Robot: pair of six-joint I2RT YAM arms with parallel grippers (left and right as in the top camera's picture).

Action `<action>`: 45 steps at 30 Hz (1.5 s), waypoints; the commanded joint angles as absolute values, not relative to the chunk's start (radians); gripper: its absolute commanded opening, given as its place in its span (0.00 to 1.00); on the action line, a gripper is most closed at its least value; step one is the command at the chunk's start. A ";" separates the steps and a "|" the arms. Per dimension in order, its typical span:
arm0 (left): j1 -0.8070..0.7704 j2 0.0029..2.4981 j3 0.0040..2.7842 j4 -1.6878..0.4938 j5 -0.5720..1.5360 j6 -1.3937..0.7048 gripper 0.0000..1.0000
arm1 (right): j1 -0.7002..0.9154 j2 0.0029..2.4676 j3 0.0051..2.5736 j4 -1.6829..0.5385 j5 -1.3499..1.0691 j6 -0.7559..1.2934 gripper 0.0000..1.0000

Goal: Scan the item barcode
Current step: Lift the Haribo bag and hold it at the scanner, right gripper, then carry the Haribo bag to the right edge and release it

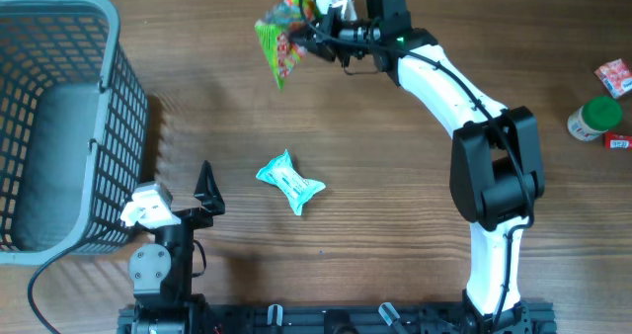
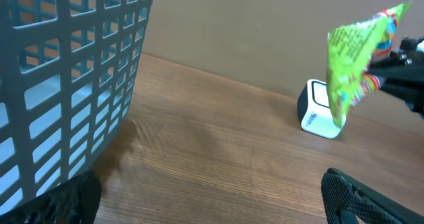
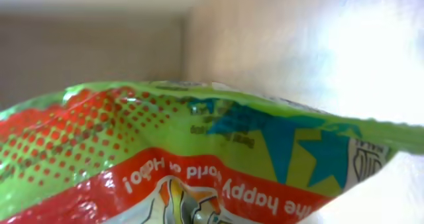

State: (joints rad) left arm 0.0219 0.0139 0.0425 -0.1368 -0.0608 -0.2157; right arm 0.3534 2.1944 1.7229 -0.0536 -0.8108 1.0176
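Right tool (image 1: 310, 40) around green packet (image 1: 276, 41)

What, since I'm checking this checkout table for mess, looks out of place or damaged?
Nothing looks spilled or broken. The teal packet lies mid-table, crumpled and at a slant. The green snack bag hangs pinched in the right fingers near the scanner, as scanning needs.

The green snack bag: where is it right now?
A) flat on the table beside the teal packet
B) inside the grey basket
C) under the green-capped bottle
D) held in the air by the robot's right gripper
D: the right gripper is shut on the green snack bag, holding it above the table in front of a small white device.
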 commanded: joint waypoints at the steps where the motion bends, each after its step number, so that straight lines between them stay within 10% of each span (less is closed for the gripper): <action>1: 0.028 0.007 0.036 -0.134 -0.053 -0.214 1.00 | 0.352 2.209 1.747 0.053 -0.646 1.243 0.04; 33: 0.028 0.007 0.036 -0.134 -0.053 -0.214 1.00 | 0.259 2.621 2.201 0.191 -0.659 1.705 0.05; 45: 0.028 0.007 0.036 -0.134 -0.053 -0.214 1.00 | -0.152 2.405 2.375 -0.756 -0.643 1.215 0.05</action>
State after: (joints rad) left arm 0.0219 0.0139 0.0425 -0.1368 -0.0608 -0.2157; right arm -0.0284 2.4615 2.3493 -0.6456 -0.6792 1.3987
